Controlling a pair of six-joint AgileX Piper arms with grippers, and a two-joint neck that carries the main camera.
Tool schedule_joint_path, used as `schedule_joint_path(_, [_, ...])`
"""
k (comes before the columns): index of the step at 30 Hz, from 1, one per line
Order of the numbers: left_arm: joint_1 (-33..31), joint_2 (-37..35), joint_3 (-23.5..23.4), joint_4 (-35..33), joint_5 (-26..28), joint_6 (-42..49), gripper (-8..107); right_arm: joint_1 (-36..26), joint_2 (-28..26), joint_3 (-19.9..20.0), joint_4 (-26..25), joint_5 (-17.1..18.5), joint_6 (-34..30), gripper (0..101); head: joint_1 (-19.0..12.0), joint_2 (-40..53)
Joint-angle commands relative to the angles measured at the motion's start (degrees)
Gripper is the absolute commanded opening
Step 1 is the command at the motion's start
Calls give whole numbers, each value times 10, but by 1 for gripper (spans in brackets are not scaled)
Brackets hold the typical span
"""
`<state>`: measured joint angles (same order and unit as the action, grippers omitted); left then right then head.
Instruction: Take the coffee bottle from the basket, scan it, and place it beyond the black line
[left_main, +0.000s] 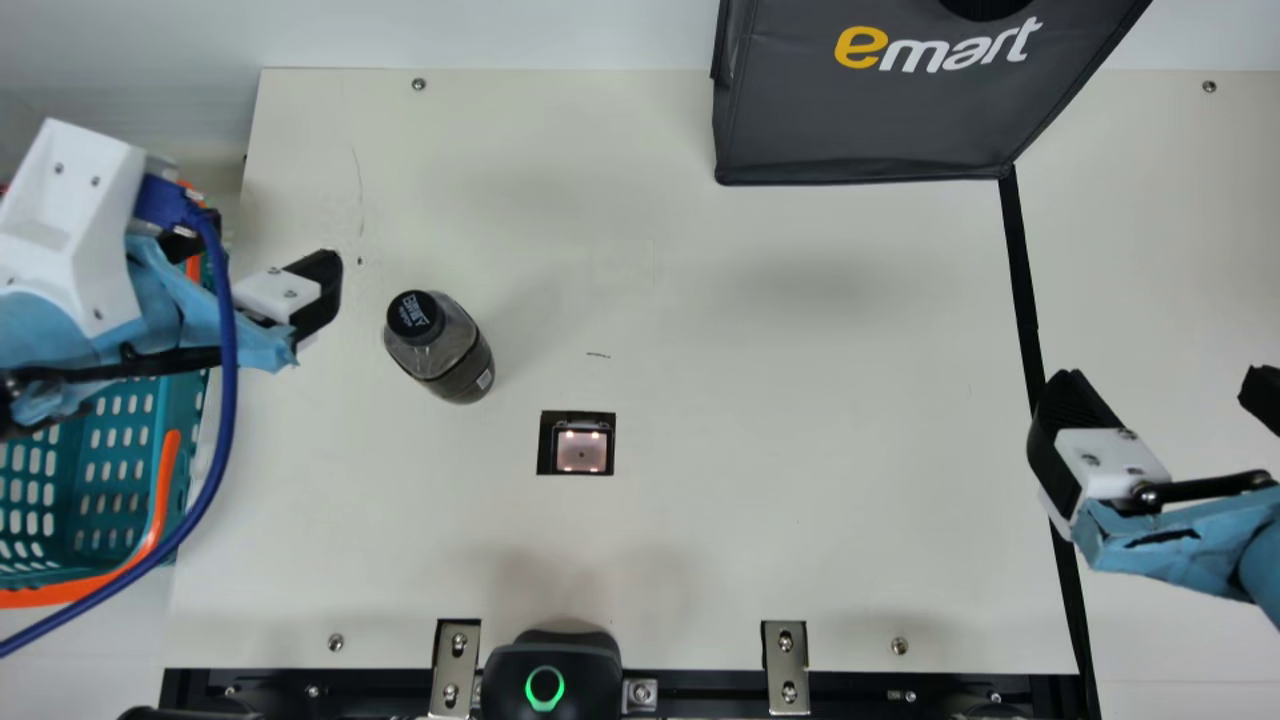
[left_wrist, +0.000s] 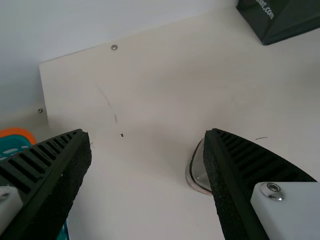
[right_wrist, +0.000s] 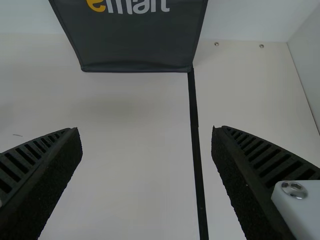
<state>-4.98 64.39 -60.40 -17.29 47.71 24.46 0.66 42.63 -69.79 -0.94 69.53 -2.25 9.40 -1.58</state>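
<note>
Main view puts the cream table (left_main: 800, 300) beneath me, teal basket (left_main: 187, 450) off its left edge. Left gripper (left_wrist: 146, 134) and right gripper (right_wrist: 146, 130) are spread, empty; the coffee bottle (left_main: 455, 355) stands upright leftward, on the bare table beyond the scanner window (left_main: 582, 450).

My right claw (left_main: 1160, 395) has matt black fingers (right_wrist: 47, 185), ribbed and rough-faced. The tabletop (left_main: 700, 520) looks smooth and matt, the bottle (left_main: 450, 345) glossy and see-through, the bag (left_main: 860, 125) like matt cloth, the basket (left_main: 80, 510) plastic, the brackets (left_main: 785, 662) shiny metal.
</note>
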Motion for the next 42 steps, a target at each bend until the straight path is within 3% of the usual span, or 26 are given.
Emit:
schedule_joint_path(1, [-5,3,-1,-2,-3,6,90,0,0,0,0,0,0,91,-15,0])
schedule_joint_path(23, [-45,45,-8,-53,3,70,90,0,0,0,0,0,0,91,-15,0])
schedule_joint_path(42, [-96,26,35,-21,-16,0,90,0,0,0,0,0,0,91,-15,0])
